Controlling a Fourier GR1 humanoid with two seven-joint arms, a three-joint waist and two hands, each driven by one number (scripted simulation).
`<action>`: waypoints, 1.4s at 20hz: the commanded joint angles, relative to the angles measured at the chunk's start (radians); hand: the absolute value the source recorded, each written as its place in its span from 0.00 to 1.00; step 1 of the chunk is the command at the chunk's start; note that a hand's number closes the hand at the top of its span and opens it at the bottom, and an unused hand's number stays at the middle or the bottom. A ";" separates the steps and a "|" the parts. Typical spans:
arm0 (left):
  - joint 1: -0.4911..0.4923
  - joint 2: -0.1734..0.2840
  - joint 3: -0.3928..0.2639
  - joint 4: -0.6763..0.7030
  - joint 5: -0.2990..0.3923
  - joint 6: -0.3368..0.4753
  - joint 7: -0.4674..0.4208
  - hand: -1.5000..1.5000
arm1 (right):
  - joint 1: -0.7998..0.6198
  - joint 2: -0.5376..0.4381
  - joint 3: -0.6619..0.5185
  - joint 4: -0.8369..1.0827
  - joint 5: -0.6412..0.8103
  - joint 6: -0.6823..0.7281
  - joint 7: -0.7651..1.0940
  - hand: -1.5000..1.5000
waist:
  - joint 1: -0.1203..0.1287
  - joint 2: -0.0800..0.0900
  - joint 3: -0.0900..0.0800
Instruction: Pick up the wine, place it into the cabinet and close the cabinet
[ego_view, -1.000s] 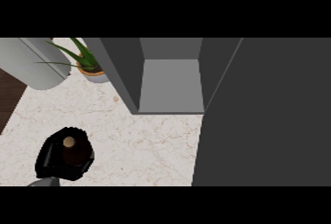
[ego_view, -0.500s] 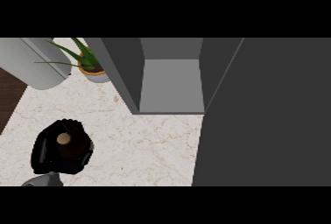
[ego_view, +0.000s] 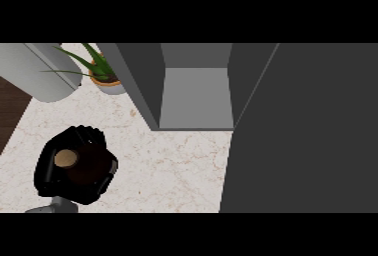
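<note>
We see the left hand (ego_view: 74, 170) with black fingers curled round the wine bottle (ego_view: 66, 158), its cork top showing, over the marble counter (ego_view: 177, 165) at lower left. So pickup looks done; it's lifted clear. The cabinet (ego_view: 196, 95) stands open, nothing on its shelf, well apart from the bottle. Placing and closing the dark door (ego_view: 303, 135) remain. Right hand not visible. Potted plant (ego_view: 100, 70) behind.

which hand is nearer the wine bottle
Left. The left hand is curled round the wine bottle above the counter; the right hand is not in view.
</note>
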 joint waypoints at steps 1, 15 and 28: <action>-0.004 -0.025 -0.091 -0.148 0.008 0.096 0.156 1.00 | 0.053 -0.006 -0.031 -0.078 -0.094 0.031 -0.009 0.00 | -0.002 0.001 0.000; -0.229 -0.026 -0.426 -0.238 0.009 0.482 0.366 1.00 | 0.020 0.003 -0.048 -0.048 -0.086 0.020 -0.023 0.00 | -0.008 0.003 0.000; -0.474 -0.026 -0.648 -0.063 -0.022 0.855 0.365 1.00 | 0.065 -0.007 -0.052 -0.081 -0.107 0.062 -0.009 0.00 | -0.015 0.003 0.000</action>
